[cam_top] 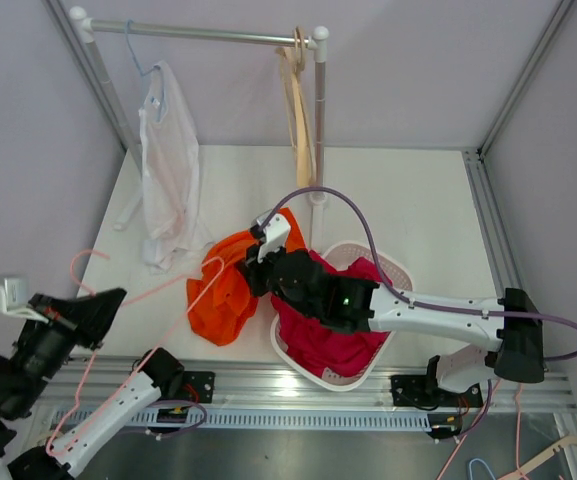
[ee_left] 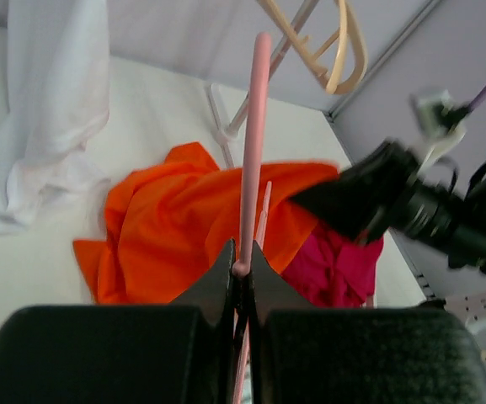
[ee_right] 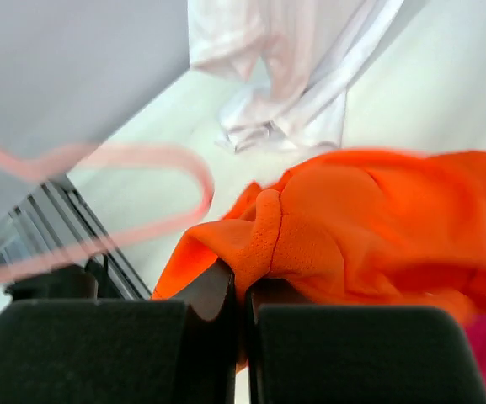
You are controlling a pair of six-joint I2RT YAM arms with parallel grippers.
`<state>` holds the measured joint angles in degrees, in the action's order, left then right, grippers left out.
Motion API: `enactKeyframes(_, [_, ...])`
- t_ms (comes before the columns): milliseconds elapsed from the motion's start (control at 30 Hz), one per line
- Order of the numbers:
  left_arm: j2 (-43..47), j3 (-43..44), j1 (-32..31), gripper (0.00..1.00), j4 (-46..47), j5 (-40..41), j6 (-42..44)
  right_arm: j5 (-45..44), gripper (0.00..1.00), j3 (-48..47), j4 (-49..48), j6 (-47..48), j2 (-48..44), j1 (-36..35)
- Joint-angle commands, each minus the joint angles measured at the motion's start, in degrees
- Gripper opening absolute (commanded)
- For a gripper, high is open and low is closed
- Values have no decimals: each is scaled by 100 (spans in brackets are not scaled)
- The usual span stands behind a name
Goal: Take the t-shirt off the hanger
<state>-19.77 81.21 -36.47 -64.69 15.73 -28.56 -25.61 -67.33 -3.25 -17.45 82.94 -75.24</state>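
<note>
Wrist views alone show jaws closed — left gripper (ee_left: 241, 268) on the pink hanger (ee_left: 255, 126), right gripper (ee_right: 243, 282) on the orange t-shirt (ee_right: 377, 219) left of the basket (cam_top: 318, 374) — with open bench (cam_top: 418, 200) beyond it.

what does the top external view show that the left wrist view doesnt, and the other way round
Only the top external view shows the horizontal rail and the blue hanger that carries the white garment.

Only the left wrist view shows, close up, the left tool shut on the pink hanger.

Both views show the orange t-shirt, the white garment, the wooden hangers, the magenta clothes and the right arm reaching to the shirt.
</note>
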Motion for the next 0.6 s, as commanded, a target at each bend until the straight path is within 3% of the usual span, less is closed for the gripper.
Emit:
enactKeyframes(0, [732,-465,-9,1,-896,-377,-422,-295,0,-701,516,119,46,115])
enactKeyframes(133, [1685,-527,-1,1,-801,-763,-82,-235,0,-1185,527,330,319,141])
enactKeyframes(267, [2257,-772,8,1,-467,-1798,333,-68,0,-2212,816,760,547,133])
enactKeyframes(367, [2504,-983,17,1,-229,-2134,430,-181,0,-3170,878,1409,540,-16])
enactKeyframes(567, [2531,-1441,96,0,78,-2662,597,-296,0,-4007,-578,3428,153,-342])
